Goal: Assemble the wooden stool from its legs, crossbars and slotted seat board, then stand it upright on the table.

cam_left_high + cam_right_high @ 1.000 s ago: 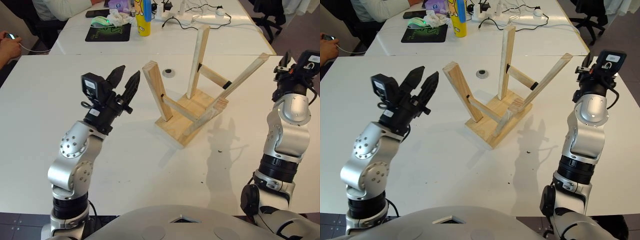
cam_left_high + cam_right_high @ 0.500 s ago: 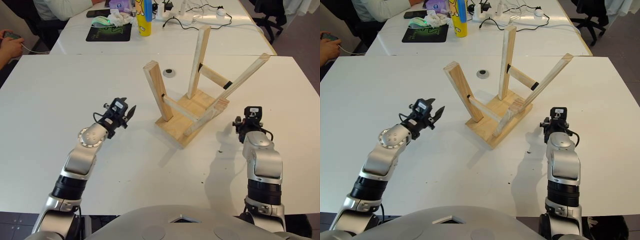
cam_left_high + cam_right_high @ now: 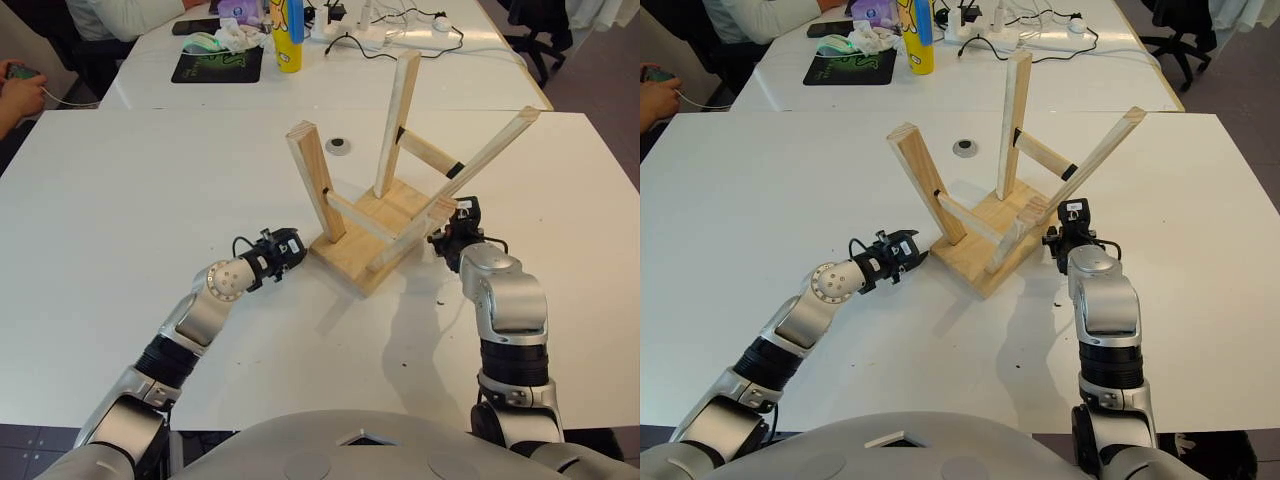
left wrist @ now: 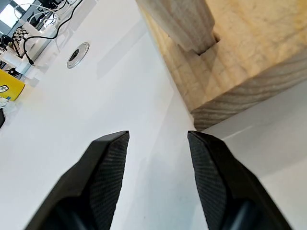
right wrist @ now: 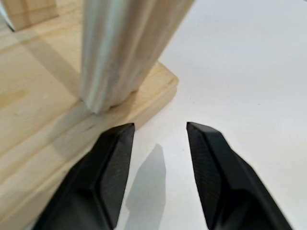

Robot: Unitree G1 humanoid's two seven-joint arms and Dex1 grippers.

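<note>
The wooden stool lies upside down mid-table, its seat board [image 3: 348, 252] flat on the surface. Four legs [image 3: 316, 180] point up, joined by crossbars [image 3: 428, 152]. My left gripper [image 3: 290, 243] sits low on the table just off the board's left corner, open, nothing between its fingers. The left wrist view shows that corner [image 4: 240, 72] a short way ahead of the left gripper [image 4: 157, 135]. My right gripper [image 3: 442, 232] is open at the board's right corner. In the right wrist view, the right gripper [image 5: 159, 127] stands beside the foot of a leg [image 5: 124, 43], not touching.
A round cable grommet [image 3: 339, 146] sits in the table behind the stool. The far table holds a yellow bottle [image 3: 289, 35], a mouse pad [image 3: 215, 62] and cables [image 3: 390, 35]. White table surface [image 3: 150, 170] spreads to the left of the stool and in front of it.
Both arms came down from a raised pose and closed in on the stool, so each gripper is now low at a corner of the seat board. The stool stayed put.
</note>
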